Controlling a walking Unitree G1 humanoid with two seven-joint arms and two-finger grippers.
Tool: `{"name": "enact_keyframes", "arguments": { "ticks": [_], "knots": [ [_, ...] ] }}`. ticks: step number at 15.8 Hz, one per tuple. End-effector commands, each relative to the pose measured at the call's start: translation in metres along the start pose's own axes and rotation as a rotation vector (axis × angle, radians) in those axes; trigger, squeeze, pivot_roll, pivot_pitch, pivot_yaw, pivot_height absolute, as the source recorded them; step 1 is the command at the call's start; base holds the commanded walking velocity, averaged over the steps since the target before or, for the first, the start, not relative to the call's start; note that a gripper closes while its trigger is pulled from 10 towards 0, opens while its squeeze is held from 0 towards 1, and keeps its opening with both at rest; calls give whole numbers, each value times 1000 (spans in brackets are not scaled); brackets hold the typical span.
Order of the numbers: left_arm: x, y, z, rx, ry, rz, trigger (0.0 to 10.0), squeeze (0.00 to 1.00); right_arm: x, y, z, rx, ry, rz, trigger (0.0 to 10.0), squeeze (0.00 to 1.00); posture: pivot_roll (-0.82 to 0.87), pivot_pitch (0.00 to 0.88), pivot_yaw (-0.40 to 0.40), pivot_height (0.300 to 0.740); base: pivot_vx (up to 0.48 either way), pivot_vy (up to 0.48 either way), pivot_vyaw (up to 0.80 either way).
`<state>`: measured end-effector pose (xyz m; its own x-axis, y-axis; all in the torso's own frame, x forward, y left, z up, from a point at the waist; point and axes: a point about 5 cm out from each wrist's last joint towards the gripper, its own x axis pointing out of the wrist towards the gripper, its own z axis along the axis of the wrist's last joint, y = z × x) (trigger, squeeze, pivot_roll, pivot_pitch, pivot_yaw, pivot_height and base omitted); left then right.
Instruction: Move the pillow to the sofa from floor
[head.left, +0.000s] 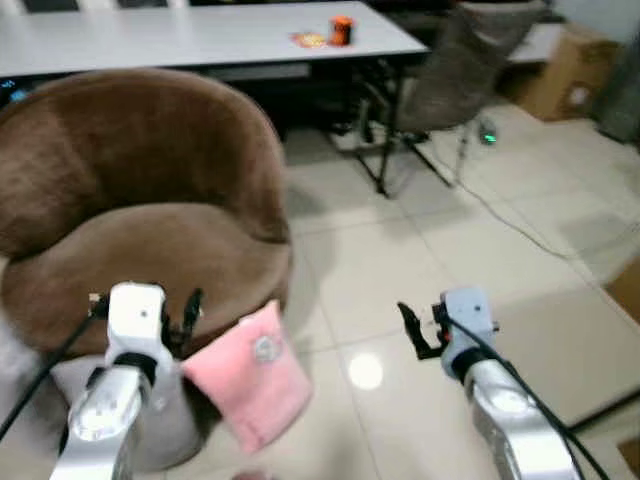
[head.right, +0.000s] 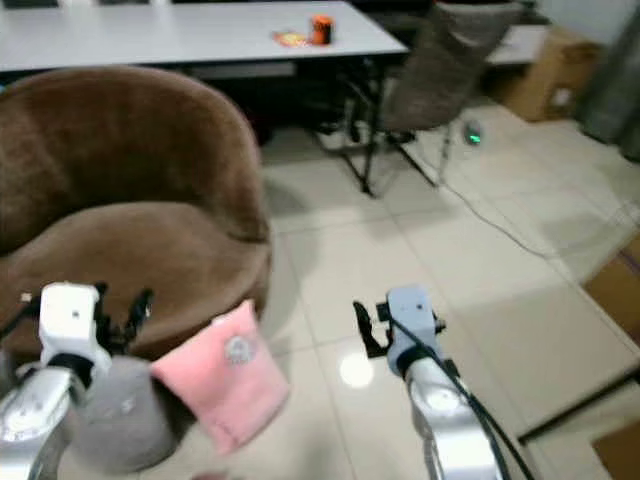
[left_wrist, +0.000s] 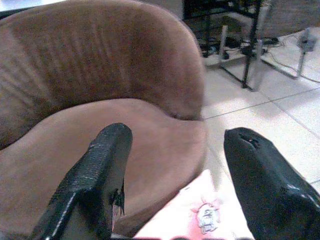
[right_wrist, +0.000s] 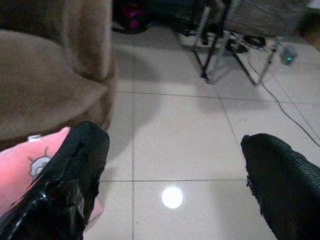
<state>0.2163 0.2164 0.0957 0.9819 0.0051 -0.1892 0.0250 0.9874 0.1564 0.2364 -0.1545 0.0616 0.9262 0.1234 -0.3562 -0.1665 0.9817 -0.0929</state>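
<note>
A: What is sitting nearest the robot?

B: The left gripper (head.left: 178, 312) is hovering over the front edge of the sofa, its 2 black, rough-textured fingers (left_wrist: 95, 170) standing spread apart with nothing between them. The right gripper (head.left: 420, 330) is hanging over bare floor on the other side, and its fingers (right_wrist: 75, 170) are also gaping wide and holding nothing.

A: And the pillow?

B: The pillow (head.left: 250, 375) is lying on the floor (head.left: 400, 260) between the 2 grippers, leaning against the sofa's base, just beside the left gripper. It is a soft, square, pink cushion with a small pale cartoon-like emblem on its face; I cannot read any writing on it. A grey rounded object (head.right: 120, 420) is sitting beside it, under the left arm; I cannot tell what it is.

A: What is the sofa looking like?

B: The sofa (head.left: 140, 210) is showing a brown, velvety cover, a round tub shape with a curved back wrapping a cushioned seat. The floor is shining as glossy pale tile, reflecting a spot of light.

A: Anything farther off?

B: A long grey table (head.left: 200, 35) on black legs is carrying a small orange container (head.left: 342, 29). A grey fabric chair (head.left: 450, 65) on metal legs is standing to its right, and a cardboard box (head.left: 570, 70) is resting beyond it. A thin cable (head.left: 520, 225) is trailing across the tiles.
</note>
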Motion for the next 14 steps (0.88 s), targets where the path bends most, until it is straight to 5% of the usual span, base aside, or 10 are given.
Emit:
{"name": "enact_keyframes", "arguments": {
  "ticks": [1,4,7,10,14],
  "knots": [
    [-9,-6,-5,24,43,37,10000,0,2,-1,6,7,-18,31,10000,1000,-122,0,-62,740,0,0,800],
    [-11,-17,-4,-19,50,13,10000,0,8,-3,17,21,-51,8,10000,1000,-175,0,-34,740,0,0,800],
    [0,-18,2,39,19,0,10000,0,10,1,23,11,-87,-55,10000,1000,-183,0,-26,740,0,0,800],
    [4,-15,14,17,-23,49,10000,0,17,3,23,29,-74,-84,10000,1000,-151,0,-35,740,0,-480,0],
    [8,-10,21,30,-50,70,10000,0,22,-3,27,47,-80,-90,10000,1000,-145,0,-30,740,0,0,0]
  ]
}}
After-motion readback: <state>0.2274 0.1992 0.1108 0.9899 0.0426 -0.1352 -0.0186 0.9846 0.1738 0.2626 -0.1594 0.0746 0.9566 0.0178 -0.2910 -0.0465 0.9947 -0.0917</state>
